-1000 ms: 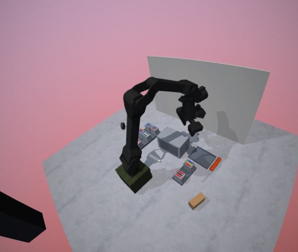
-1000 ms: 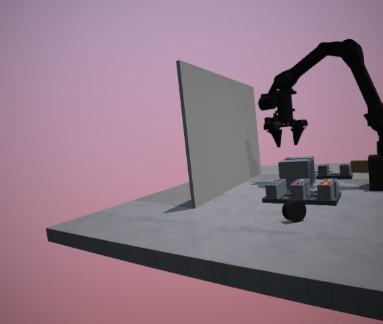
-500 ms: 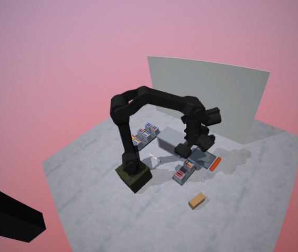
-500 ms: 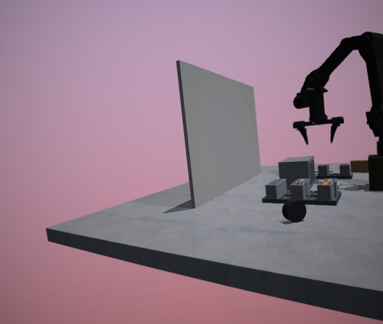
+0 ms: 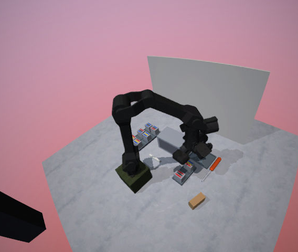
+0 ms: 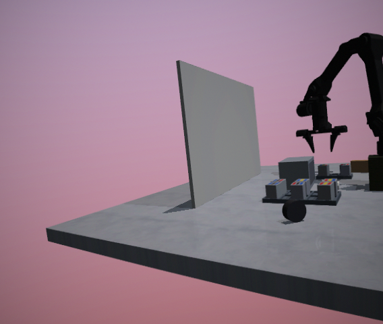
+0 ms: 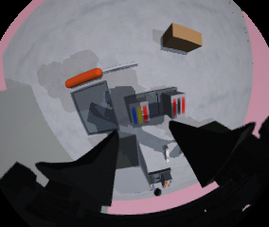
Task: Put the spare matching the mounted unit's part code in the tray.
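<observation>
My gripper (image 6: 322, 152) (image 7: 144, 129) is open and empty, pointing down above the near rack (image 5: 181, 184). Two spares stand on that rack. One spare (image 5: 189, 165) (image 7: 139, 113) has blue, yellow and red stripes and shows between my fingertips in the wrist view. The other spare (image 5: 179, 176) (image 7: 177, 106) has red, black and red stripes. The dark flat tray (image 5: 210, 160) (image 7: 83, 101) lies beside the near rack. The mounted unit (image 5: 170, 134) (image 6: 293, 169) is a grey box; its back is hidden. Several more spares (image 5: 146, 135) (image 6: 298, 190) stand on the far rack (image 6: 301, 200).
An orange screwdriver (image 5: 215, 164) (image 7: 83, 78) lies beside the tray. A tan block (image 5: 197, 200) (image 6: 359, 165) (image 7: 184, 39) lies beyond the near rack. A tall grey panel (image 5: 206, 92) (image 6: 219, 132) stands behind the unit. A white piece (image 5: 154, 157) and a black disc (image 6: 293, 210) also lie there.
</observation>
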You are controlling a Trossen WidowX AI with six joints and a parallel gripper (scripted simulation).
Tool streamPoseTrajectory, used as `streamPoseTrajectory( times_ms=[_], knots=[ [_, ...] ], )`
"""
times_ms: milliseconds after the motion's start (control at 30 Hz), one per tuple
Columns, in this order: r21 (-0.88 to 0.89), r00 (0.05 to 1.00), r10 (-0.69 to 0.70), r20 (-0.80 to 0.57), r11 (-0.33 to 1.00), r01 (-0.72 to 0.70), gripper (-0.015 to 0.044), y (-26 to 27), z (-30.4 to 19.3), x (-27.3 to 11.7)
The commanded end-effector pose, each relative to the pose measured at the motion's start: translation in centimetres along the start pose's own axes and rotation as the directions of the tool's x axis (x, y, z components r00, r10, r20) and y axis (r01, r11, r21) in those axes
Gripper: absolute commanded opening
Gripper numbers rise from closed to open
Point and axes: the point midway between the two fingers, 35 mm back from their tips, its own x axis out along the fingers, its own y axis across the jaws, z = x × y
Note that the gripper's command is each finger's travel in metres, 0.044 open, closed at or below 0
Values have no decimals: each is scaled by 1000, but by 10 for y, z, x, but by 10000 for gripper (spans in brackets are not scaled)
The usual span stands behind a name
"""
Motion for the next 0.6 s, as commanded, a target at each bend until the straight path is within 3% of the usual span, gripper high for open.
streamPoseTrajectory(
  times_ms=[0, 567],
  knots=[
    [4, 1000, -1, 1, 1000, 1, 300, -2, -1, 8],
    [4, 1000, -1, 1, 1000, 1, 300, -2, -4, 19]
  ],
)
